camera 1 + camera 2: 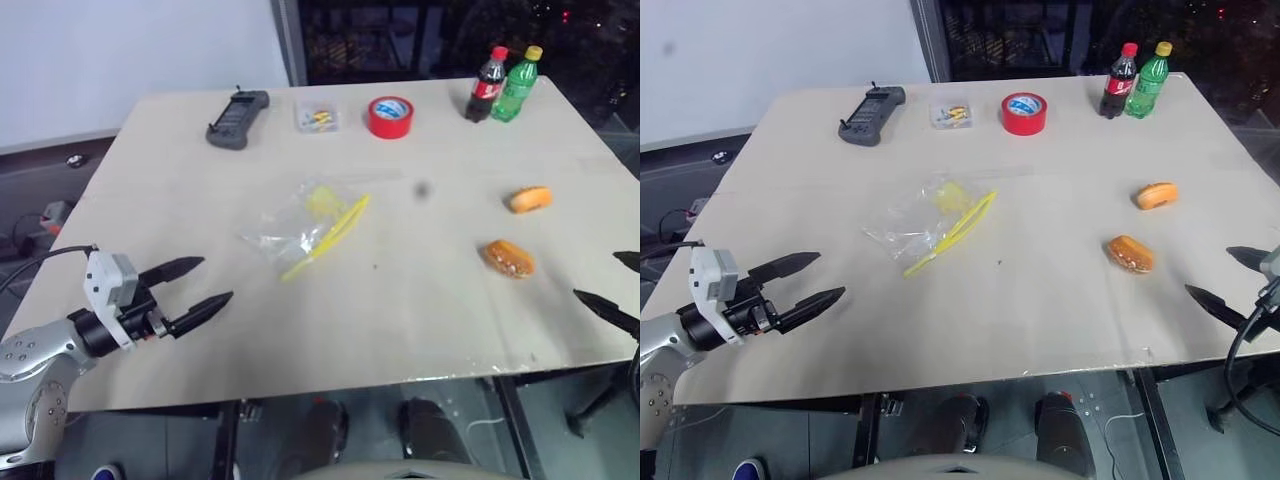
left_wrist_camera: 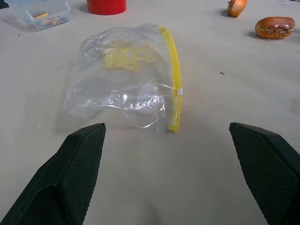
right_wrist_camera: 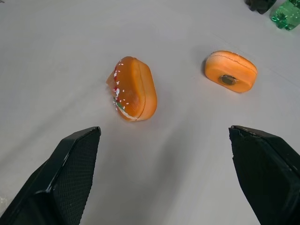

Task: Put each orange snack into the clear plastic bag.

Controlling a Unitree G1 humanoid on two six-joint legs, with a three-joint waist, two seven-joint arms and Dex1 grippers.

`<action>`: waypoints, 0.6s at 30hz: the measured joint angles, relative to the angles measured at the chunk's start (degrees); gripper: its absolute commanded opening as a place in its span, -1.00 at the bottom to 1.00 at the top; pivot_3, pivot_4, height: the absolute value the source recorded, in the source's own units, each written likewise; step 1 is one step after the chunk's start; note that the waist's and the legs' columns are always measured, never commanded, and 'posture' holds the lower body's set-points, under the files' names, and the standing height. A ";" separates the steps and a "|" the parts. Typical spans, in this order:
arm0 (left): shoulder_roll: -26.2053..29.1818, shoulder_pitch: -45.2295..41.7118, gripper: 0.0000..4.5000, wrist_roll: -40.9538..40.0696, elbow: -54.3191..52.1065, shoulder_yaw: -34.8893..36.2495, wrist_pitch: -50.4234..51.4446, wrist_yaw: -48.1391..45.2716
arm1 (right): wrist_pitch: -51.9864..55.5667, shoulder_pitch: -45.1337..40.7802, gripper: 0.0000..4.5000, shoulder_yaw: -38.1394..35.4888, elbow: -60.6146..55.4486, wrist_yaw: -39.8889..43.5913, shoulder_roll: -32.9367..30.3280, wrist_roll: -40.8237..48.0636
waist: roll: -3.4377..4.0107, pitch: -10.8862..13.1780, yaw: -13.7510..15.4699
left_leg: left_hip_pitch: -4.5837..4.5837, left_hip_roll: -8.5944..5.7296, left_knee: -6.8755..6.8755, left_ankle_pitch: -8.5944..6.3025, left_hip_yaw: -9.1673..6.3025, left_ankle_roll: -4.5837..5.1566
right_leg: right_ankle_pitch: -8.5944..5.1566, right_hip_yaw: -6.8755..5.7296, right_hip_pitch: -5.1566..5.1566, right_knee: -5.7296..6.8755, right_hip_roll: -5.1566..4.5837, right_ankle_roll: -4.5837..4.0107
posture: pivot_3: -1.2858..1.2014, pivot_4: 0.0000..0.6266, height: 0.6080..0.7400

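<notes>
Left gripper [image 1: 200, 284]: fingers spread, empty, above the table's near left part.
Right gripper [image 1: 1228, 277]: fingers spread, empty, at the near right edge.
Snacks: nearer snack [image 1: 509, 258] and farther snack [image 1: 530, 198] lie apart on the table [image 1: 400, 320], right side.
Bag [image 1: 300, 226]: flat mid-table, yellow strip [image 2: 174, 79] toward the snacks.
</notes>
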 measured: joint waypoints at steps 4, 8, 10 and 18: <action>-0.17 -0.13 1.00 -0.42 -0.72 -0.02 0.89 0.39 | 1.17 -0.60 1.00 0.68 -0.48 -0.32 -0.03 0.12 | 0.00 0.00 0.07 | 0.00 0.00 0.00 0.00 0.00 0.00 | 0.00 0.00 0.00 0.00 0.00 0.00 | 0.03 -0.52 1.00; -0.83 -0.26 1.00 -0.74 -2.88 -0.45 1.90 2.56 | 2.65 -2.06 1.00 2.44 -1.86 -1.14 -0.05 0.82 | 0.00 0.01 0.16 | -0.01 0.00 0.00 0.00 0.00 0.00 | 0.00 0.00 -0.01 -0.02 -0.01 0.00 | 0.03 -0.52 1.00; -1.08 -0.26 1.00 -0.38 -3.70 -0.78 2.52 4.22 | 3.42 -2.51 1.00 2.78 -2.53 -1.37 -0.05 1.19 | 0.00 0.01 0.36 | -0.02 0.00 -0.01 0.00 0.00 0.00 | 0.00 0.00 -0.01 -0.02 -0.01 0.00 | 0.03 -0.52 1.00; 0.09 -4.49 1.00 -8.21 -5.94 -1.05 24.06 16.88 | 3.75 -8.98 1.00 12.90 -9.91 -4.25 1.49 1.78 | -0.03 0.03 0.87 | -0.03 0.01 0.00 0.00 -0.14 0.00 | 0.00 -0.11 -0.05 0.02 0.03 0.01 | 0.03 -0.52 1.00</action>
